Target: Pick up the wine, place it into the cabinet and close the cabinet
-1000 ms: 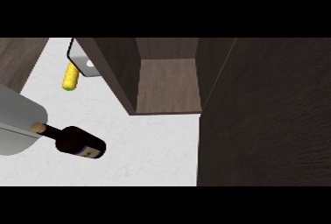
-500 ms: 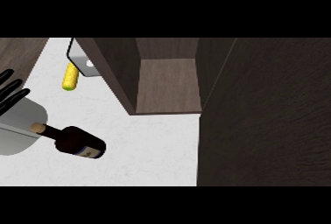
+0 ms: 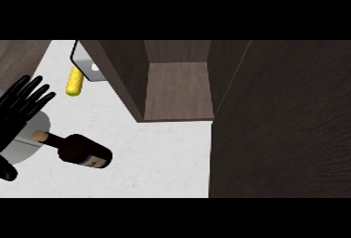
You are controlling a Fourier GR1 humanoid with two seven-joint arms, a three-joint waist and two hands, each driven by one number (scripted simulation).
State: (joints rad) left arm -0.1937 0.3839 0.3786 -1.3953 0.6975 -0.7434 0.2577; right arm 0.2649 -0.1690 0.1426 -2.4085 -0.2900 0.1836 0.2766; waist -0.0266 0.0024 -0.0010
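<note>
Wine bottle [image 3: 82, 151]: stands upright on white counter [image 3: 165, 158], cork toward 10 o'clock, base toward 4 o'clock.
Left hand [image 3: 19, 109]: fingers straight, spread wide, holding nothing; bottle neck just at its 5 o'clock. Nearer hand, judged.
Open cabinet [image 3: 178, 90]: at 2 o'clock from bottle.
Right hand: unseen.

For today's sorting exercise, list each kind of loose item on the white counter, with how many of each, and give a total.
Wine bottle: 1
Corn cob: 1
Total: 2
The cabinet, standing open, and the left hand are not counted.
</note>
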